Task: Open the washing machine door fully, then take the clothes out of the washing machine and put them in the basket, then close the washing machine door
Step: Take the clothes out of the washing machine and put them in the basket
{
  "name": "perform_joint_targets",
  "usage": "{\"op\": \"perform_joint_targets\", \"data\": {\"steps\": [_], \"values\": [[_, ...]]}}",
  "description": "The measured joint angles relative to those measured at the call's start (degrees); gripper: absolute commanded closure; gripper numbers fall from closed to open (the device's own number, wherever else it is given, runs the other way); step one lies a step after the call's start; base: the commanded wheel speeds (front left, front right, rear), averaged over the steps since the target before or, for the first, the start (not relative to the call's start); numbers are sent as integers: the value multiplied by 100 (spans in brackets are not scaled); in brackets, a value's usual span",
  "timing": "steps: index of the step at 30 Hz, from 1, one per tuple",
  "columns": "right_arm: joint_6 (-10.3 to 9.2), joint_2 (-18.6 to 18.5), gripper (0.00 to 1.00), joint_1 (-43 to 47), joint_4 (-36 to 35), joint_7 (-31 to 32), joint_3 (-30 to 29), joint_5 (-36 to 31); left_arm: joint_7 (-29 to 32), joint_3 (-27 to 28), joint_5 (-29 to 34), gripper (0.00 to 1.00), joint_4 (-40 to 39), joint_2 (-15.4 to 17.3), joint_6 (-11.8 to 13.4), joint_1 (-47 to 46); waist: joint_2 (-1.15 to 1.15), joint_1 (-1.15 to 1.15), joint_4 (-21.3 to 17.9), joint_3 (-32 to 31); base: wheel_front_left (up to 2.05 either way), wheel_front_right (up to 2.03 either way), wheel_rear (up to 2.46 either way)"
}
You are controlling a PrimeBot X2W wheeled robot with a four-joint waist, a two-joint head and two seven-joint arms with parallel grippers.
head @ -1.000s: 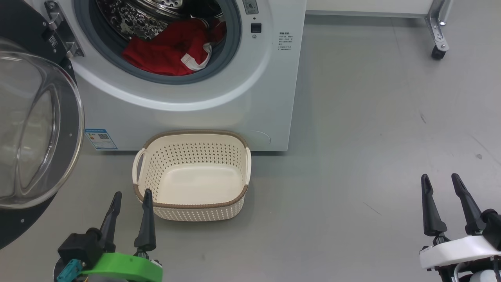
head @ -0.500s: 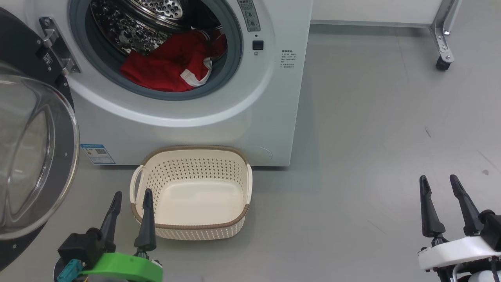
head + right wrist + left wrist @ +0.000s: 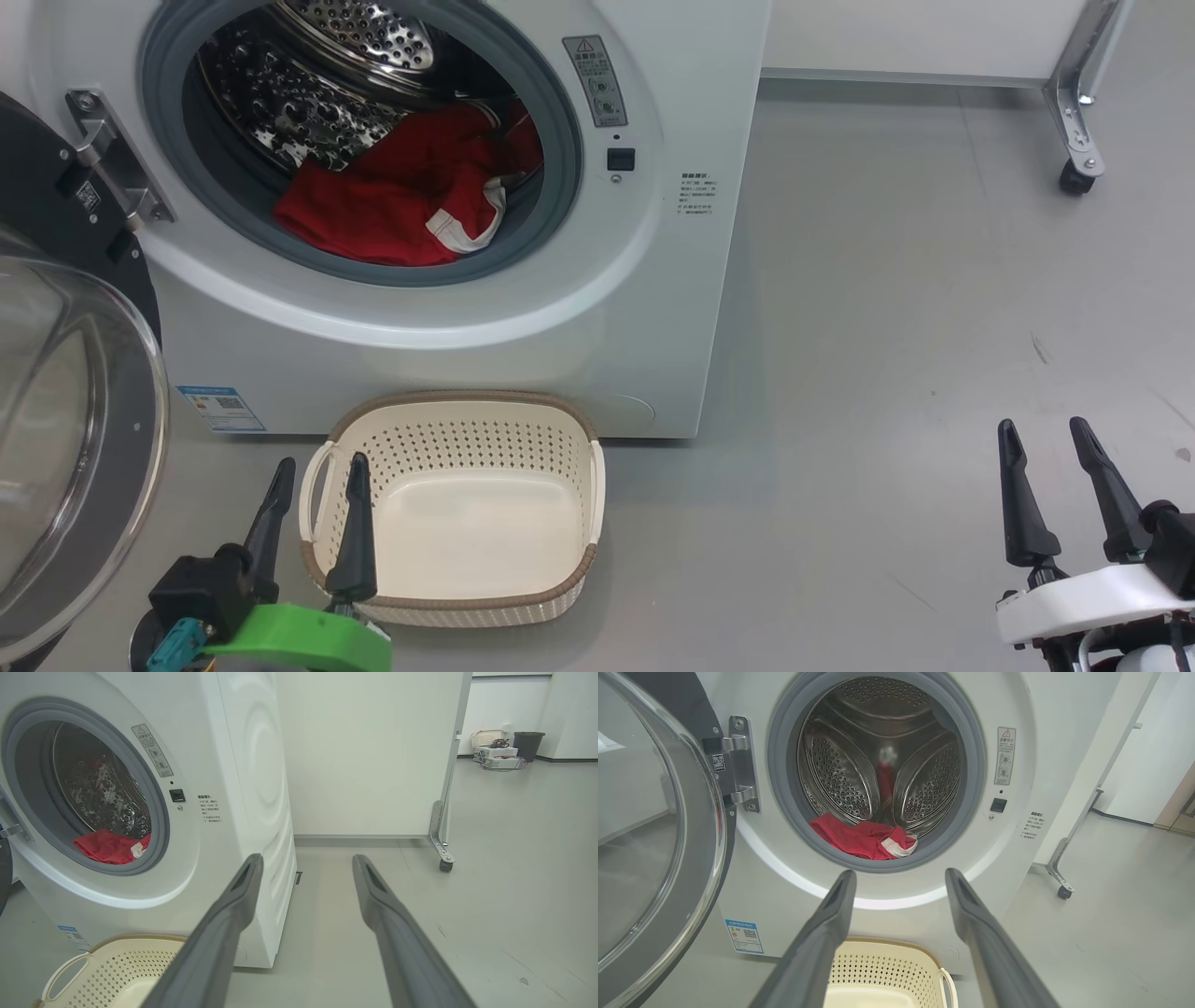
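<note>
clothes (image 3: 392, 201) at six o'clock in the drum (image 3: 308, 112) may snag the seal (image 3: 558, 159); left gripper (image 3: 321, 460), right gripper (image 3: 1042, 424): fingers wide apart, empty.

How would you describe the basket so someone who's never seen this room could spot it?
Find the white washing machine with its door swung open. On the grey floor at its foot sits the basket. Cream perforated plastic with a brown woven-look rim and loop handles sets it apart from the smooth white machine.
</note>
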Motion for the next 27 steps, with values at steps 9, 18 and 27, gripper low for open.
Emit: {"op": "perform_joint_targets", "data": {"steps": [9, 18, 27], "values": [[3, 16, 0, -1, -1, 0, -11, -1, 0, 0, -1, 0, -66, 0, 5, 0, 0, 0, 14, 78, 67, -67, 0], [7, 24, 0, -2, -1, 0, -26, -1, 0, -1, -1, 0, -76, 0, 5, -1, 0, 0, 1, 99, 29, -29, 0], [7, 33, 0, -2, 0, 0, -37, -34, 0, -27, -1, 0, -77, 0, 5, -1, 0, 0, -8, 111, 1, -1, 0]]}}
